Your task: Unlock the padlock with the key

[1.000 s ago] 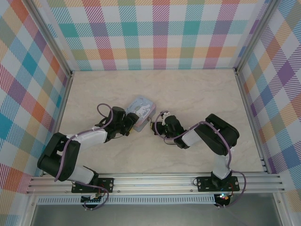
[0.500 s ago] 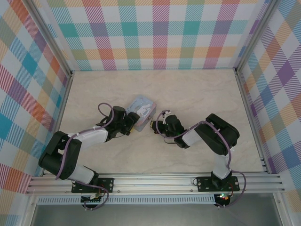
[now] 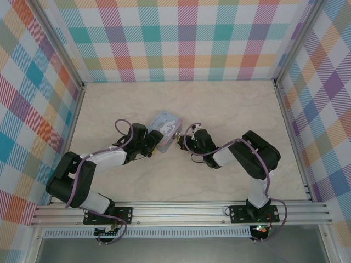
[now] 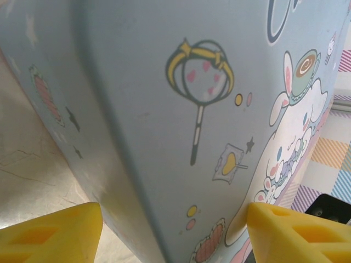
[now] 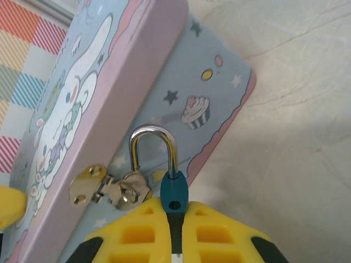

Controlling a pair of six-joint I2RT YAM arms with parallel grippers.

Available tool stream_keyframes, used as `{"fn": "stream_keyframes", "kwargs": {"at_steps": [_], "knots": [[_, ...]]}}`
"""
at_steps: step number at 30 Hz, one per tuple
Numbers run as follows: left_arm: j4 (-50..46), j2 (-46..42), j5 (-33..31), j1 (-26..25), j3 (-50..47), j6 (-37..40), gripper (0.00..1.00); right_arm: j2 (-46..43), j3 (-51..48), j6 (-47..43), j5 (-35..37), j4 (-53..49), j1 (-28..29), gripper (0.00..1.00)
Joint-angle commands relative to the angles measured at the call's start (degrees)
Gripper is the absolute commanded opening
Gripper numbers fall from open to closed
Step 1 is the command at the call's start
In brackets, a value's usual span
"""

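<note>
The padlock (image 5: 174, 189) has a small blue body and a silvery shackle (image 5: 153, 134). My right gripper (image 5: 175, 211) is shut on its body. One shackle leg sits in the body, and the other ends free beside the silvery hasp (image 5: 118, 189) of the pale blue cartoon tin (image 5: 71, 109). From above, the right gripper (image 3: 181, 141) is at the tin's (image 3: 164, 127) right edge and my left gripper (image 3: 152, 143) at its near left corner. In the left wrist view the tin (image 4: 164, 109) lies between my yellow fingers (image 4: 49, 233), and the left gripper (image 4: 173, 219) is part open. The key is out of view.
The tin lies on a pale wooden table (image 3: 219, 104) enclosed by plaid walls (image 3: 181, 38). An aluminium rail (image 3: 181, 211) with both arm bases runs along the near edge. Open tabletop lies behind and to the right of the tin.
My right gripper has moved slightly away from the rail with the padlock, closer along the tin's right edge. The left gripper and the tin have hardly moved.
</note>
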Motion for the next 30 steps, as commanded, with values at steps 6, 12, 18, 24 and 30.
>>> {"fn": "stream_keyframes", "kwargs": {"at_steps": [6,12,18,24,30], "knots": [[-4.91,0.58,-0.46,-0.74,1.30,2.73,0.73,-6.21,-0.44,-2.50,1.65,-3.10,-1.38,0.00],[-5.43,-0.08,-0.02,-0.39,3.63,4.89,0.83,-11.29,-2.92,-5.70,2.42,-8.93,-1.69,0.00],[-6.64,-4.35,-0.53,0.61,5.46,9.17,0.91,-18.56,-3.20,-10.37,3.13,-22.15,-1.67,0.00],[-13.22,-13.13,-7.10,1.43,6.02,15.74,1.00,-27.56,-2.80,-13.66,3.80,-37.30,-1.65,0.00],[-20.57,-23.18,-16.79,1.79,5.75,22.90,1.00,-33.58,-0.67,-13.16,2.57,-54.60,-1.56,0.00]]}}
